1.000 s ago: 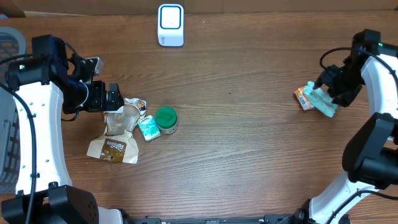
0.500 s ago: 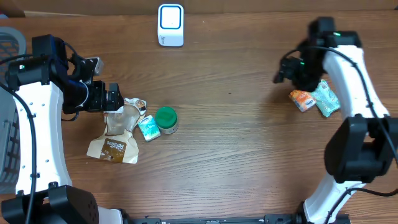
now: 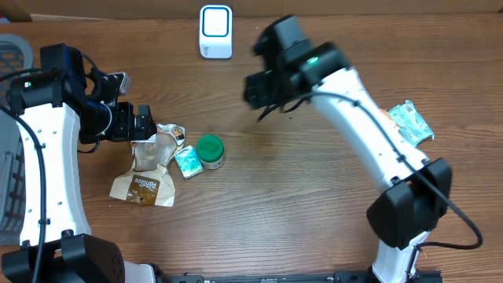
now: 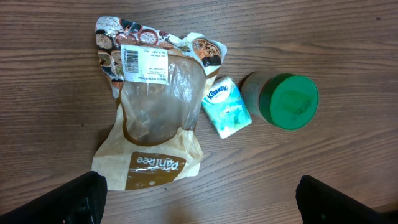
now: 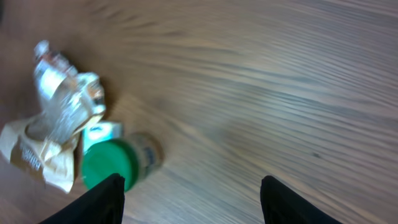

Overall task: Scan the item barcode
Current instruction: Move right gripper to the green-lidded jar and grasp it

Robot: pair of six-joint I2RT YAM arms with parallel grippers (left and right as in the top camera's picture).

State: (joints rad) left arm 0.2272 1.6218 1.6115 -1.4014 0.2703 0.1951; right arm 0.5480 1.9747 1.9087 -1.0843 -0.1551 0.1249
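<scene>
A white scanner (image 3: 215, 31) stands at the table's back edge. A brown bread bag (image 4: 155, 124) lies flat at the left, its white barcode label (image 4: 132, 60) facing up. Beside it lie a Kleenex pack (image 4: 227, 107) and a green-lidded jar (image 4: 287, 101). My left gripper (image 3: 145, 123) hovers open at the bag's top end, and its fingers (image 4: 87, 199) hold nothing. My right gripper (image 3: 263, 86) hangs open over the table's middle, blurred. In its wrist view the jar (image 5: 109, 163) lies to the lower left and bare wood shows between its fingers (image 5: 102, 199).
A teal packet (image 3: 412, 122) lies at the right edge, with an orange one partly hidden under the right arm. A grey basket (image 3: 12, 55) sits at the far left edge.
My right arm has swung left from the packets at the right edge to the table's middle, leaving them behind. The left arm has not moved.
</scene>
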